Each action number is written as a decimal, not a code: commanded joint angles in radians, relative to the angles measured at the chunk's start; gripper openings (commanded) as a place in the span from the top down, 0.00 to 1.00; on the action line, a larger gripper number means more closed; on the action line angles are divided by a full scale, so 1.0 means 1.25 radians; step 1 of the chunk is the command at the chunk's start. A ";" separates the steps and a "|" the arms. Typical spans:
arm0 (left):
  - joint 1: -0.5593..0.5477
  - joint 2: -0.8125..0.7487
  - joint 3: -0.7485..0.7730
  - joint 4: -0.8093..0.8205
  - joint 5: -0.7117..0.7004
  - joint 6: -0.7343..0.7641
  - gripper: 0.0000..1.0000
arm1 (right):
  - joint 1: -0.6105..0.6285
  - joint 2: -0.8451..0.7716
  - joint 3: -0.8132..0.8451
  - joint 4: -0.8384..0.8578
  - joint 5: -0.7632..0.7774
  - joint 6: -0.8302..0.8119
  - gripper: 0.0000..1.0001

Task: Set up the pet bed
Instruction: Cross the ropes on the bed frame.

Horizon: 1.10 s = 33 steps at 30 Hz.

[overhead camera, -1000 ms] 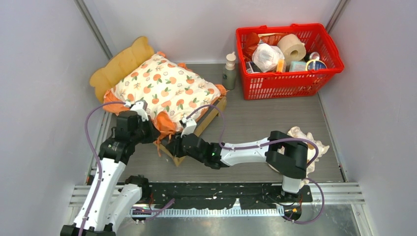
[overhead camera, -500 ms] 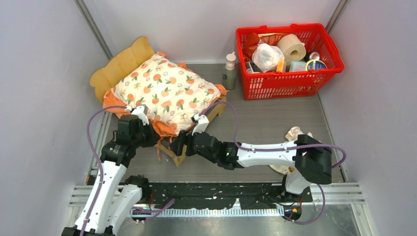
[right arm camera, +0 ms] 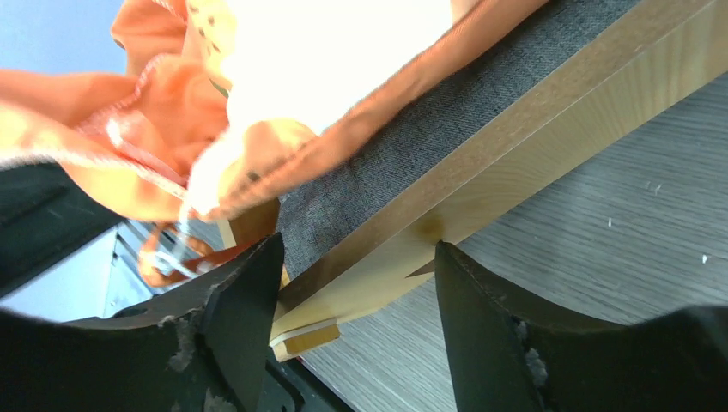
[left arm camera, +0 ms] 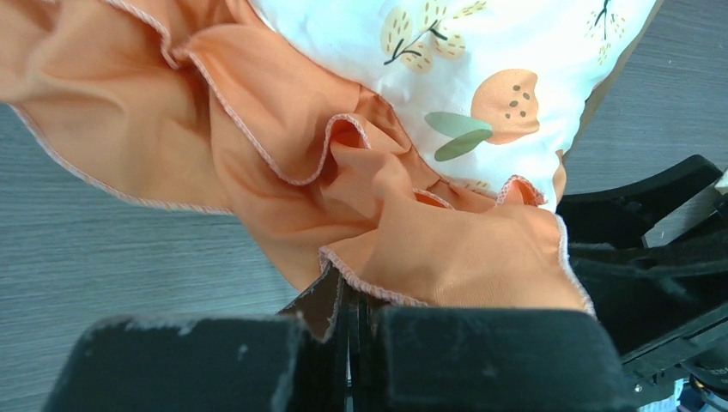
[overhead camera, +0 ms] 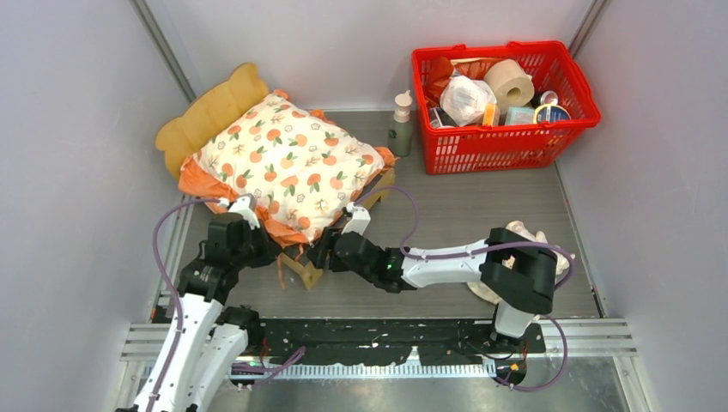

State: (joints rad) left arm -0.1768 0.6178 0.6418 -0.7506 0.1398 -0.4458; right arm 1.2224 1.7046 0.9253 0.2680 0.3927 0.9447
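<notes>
Here the right gripper gapes around the light-wood, grey-based pet bed; left gripper pinches cushion ruffle.

On the left, rises from the near edge with elbow bent and points the wrist rightward, clamping the left gripper fully closed, fingers pressed together on the orange ruffle. On the right, stretches low and leftward across the table, forearm nearly level, holding the right gripper spread wide, fingers either side of the pet bed rail, close beside the left one.
</notes>
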 commanded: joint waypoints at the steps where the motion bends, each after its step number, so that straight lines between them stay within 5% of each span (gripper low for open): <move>1: -0.002 -0.001 -0.015 0.052 0.005 -0.045 1.00 | -0.040 0.033 -0.001 0.072 -0.030 -0.022 0.39; 3: -0.002 -0.001 -0.022 0.063 0.007 -0.054 1.00 | -0.057 0.026 -0.012 0.086 -0.039 -0.059 0.52; 7: -0.002 0.003 -0.037 0.081 0.010 -0.066 1.00 | -0.096 0.022 0.002 0.068 -0.076 -0.125 0.59; 17: -0.002 0.074 -0.010 0.125 0.027 -0.056 1.00 | -0.127 0.011 0.043 0.028 -0.070 -0.262 0.59; 22: -0.002 0.093 0.019 0.113 0.017 -0.034 1.00 | -0.101 -0.043 0.044 0.000 0.003 -0.340 0.47; 27: -0.002 0.086 0.047 0.097 -0.017 -0.015 1.00 | -0.042 -0.105 -0.035 0.118 0.031 -0.673 0.43; 33: -0.001 0.113 0.102 0.060 0.016 -0.001 1.00 | 0.009 -0.196 -0.249 0.433 -0.205 -1.240 0.43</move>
State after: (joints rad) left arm -0.1768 0.7460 0.7040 -0.6571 0.1463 -0.4786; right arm 1.1976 1.5234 0.7528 0.5110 0.3077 -0.0010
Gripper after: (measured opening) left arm 0.009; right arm 0.562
